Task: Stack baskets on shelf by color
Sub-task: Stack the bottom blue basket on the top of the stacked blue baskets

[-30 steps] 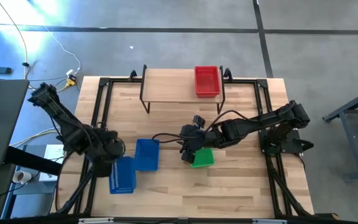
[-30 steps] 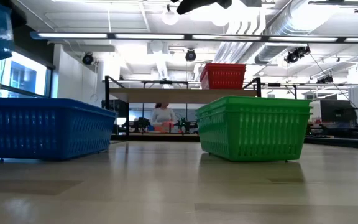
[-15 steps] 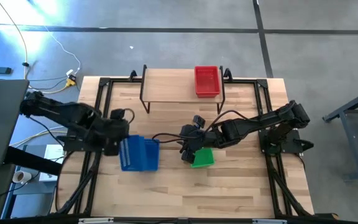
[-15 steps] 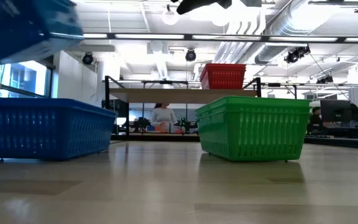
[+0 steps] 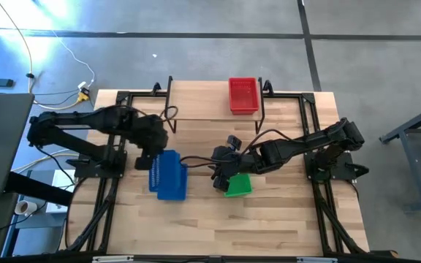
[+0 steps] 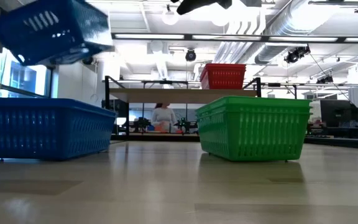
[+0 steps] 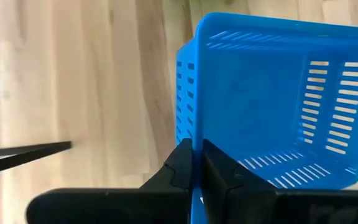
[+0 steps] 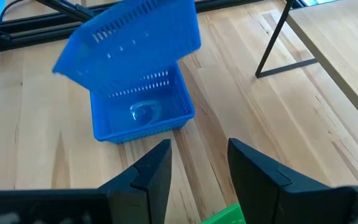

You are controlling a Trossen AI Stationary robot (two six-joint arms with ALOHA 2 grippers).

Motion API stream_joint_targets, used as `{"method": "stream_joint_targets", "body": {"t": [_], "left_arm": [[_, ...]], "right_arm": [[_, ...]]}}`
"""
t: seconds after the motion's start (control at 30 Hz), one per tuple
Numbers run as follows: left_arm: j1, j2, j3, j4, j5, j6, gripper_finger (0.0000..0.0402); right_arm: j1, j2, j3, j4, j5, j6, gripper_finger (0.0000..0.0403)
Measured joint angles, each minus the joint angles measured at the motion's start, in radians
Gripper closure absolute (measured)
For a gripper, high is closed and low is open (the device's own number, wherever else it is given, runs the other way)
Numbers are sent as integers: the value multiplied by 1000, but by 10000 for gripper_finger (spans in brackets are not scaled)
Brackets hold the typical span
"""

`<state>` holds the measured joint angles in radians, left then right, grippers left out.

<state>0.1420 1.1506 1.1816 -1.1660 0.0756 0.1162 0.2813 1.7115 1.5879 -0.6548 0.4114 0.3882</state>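
The left gripper [image 7: 197,163] is pinched tight on the wall of a blue basket [image 7: 272,106], its two dark fingers [image 7: 182,165] clamped on either side of the rim, and it holds that basket tilted in the air above a second blue basket [image 5: 171,181] that rests on the tabletop [image 5: 283,219]. From table height the lifted blue basket [image 6: 51,31] hangs canted over the resting one [image 6: 45,127], clear of it. The right wrist view shows the same pair, the raised basket [image 8: 129,37] slanting over the open one [image 8: 143,109] on the wood. The right gripper [image 5: 221,177] hovers with its fingers [image 8: 151,171] spread apart just beside a green basket [image 5: 238,185], which stands on the table near the middle, to the right of the blue ones; a corner of it [image 8: 225,216] shows between the fingers. A red basket [image 5: 243,96] sits on the right end of the shelf [image 5: 196,102], the light plank on thin black legs at the far side of the table. In the room beyond, a person [image 6: 162,116] shows under the shelf.
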Motion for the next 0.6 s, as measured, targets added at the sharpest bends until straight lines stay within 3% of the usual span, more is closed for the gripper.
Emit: {"method": "stream_joint_targets", "body": {"t": [0.2,0.6], "left_arm": [[31,109,0,0,80,56,401],[30,260,0,25,116,71,401]], "right_arm": [[-1,0,0,-15,2,23,258],[-1,0,0,-25,2,23,258]]}}
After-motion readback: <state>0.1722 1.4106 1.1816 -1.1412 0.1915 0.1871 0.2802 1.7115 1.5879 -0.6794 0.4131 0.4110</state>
